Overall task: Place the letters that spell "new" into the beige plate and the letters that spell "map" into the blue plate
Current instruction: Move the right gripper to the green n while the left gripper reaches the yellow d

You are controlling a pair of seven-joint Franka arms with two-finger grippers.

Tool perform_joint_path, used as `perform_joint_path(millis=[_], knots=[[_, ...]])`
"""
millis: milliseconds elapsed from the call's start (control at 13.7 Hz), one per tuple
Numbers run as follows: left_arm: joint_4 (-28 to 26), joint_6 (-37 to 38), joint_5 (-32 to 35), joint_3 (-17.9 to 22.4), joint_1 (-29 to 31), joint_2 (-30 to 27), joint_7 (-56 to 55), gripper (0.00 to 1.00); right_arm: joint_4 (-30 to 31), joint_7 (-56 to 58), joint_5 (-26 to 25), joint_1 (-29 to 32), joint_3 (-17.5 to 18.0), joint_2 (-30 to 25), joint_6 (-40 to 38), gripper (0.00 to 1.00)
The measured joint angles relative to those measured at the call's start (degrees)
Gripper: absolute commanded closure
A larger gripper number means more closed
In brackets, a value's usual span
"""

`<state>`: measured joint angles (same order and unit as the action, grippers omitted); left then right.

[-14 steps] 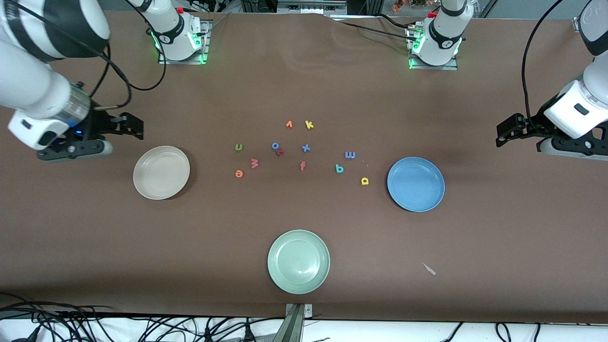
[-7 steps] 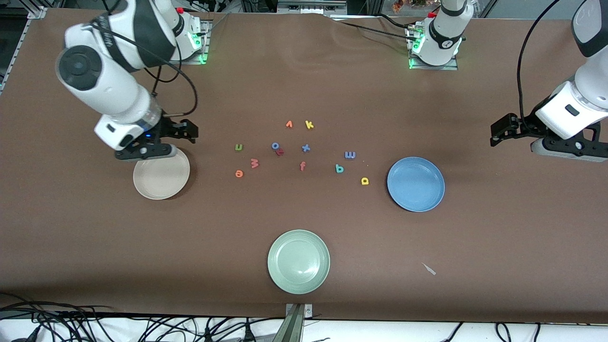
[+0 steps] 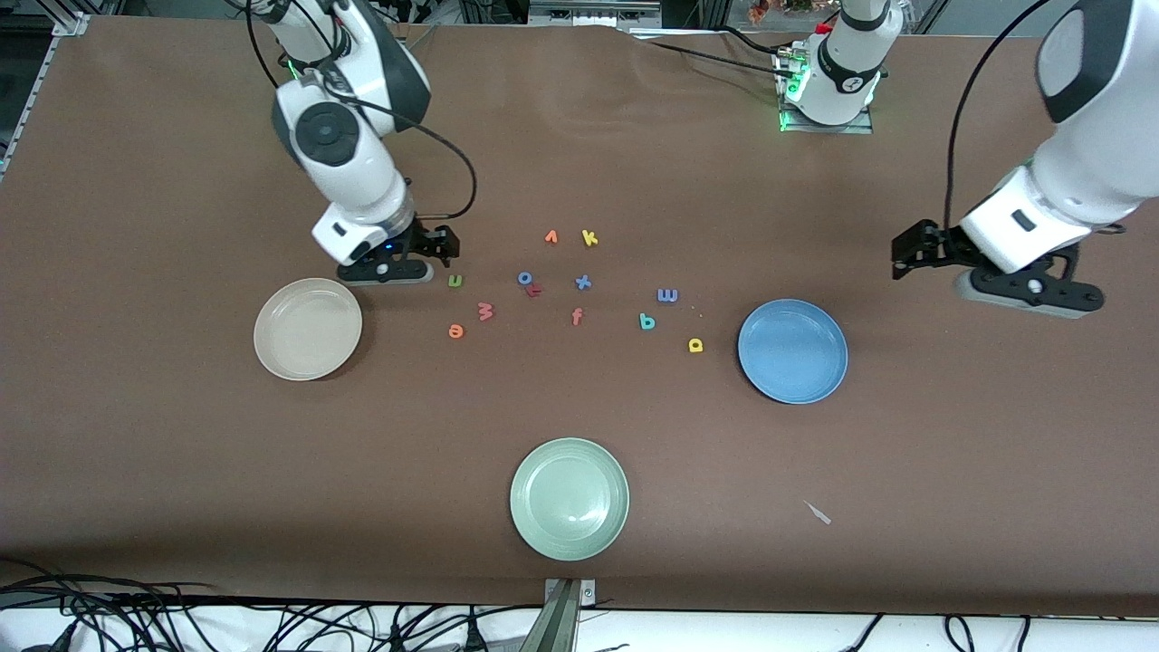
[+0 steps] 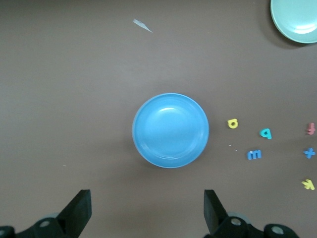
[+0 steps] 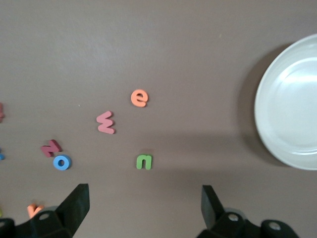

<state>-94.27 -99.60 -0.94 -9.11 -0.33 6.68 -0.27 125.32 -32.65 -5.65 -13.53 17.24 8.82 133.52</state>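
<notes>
The green n, orange e and pink w lie between the beige plate and the middle cluster of letters. My right gripper hovers open and empty just beside the n, with e and w close by. Toward the blue plate lie the blue m, teal p and yellow a. My left gripper is open and empty, above bare table beside the blue plate. Both plates are empty.
A pale green plate sits near the front edge. Other letters lie mid-table: orange v, yellow k, blue o, red r, blue x, orange-red f. A small pale scrap lies toward the left arm's end.
My right arm has swung in from its end of the table, past the beige plate, to beside the green n. My left arm has drifted inward toward the blue plate. Both grippers stayed open.
</notes>
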Motion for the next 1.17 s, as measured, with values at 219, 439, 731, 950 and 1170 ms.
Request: perform_joint_path(millis=[219,439,731,950,1170], knots=[[-0.06,-0.48,0.0,-2.42,-0.44,2.97,-3.05,0.0,3.42,-2.52,-1.05,-0.81,-0.04,2.21,6.32,0.0],[-0.11,-1.28,0.0,-2.83,-1.23,5.75,-3.27,0.0,5.84,-3.39,-1.41,-0.82,-0.11,5.28,12.4,0.0],[-0.23,-4.46,0.0,-2.91,-6.45,10.91,-4.56,0.0,6.06,-4.33,-3.72,-0.82,-0.14,8.25,14.66,0.0],[-0.27,-9.3,0.24,-2.94,-9.74,14.96,-11.17,0.0,6.08,-6.01,-5.99,-0.83,-0.15,9.47,14.85,0.0],[-0.3,-13.38,5.53,-3.01,-13.63,18.4,-20.21,0.0,6.39,-7.32,-6.63,-0.83,-0.16,11.0,16.59,0.0]])
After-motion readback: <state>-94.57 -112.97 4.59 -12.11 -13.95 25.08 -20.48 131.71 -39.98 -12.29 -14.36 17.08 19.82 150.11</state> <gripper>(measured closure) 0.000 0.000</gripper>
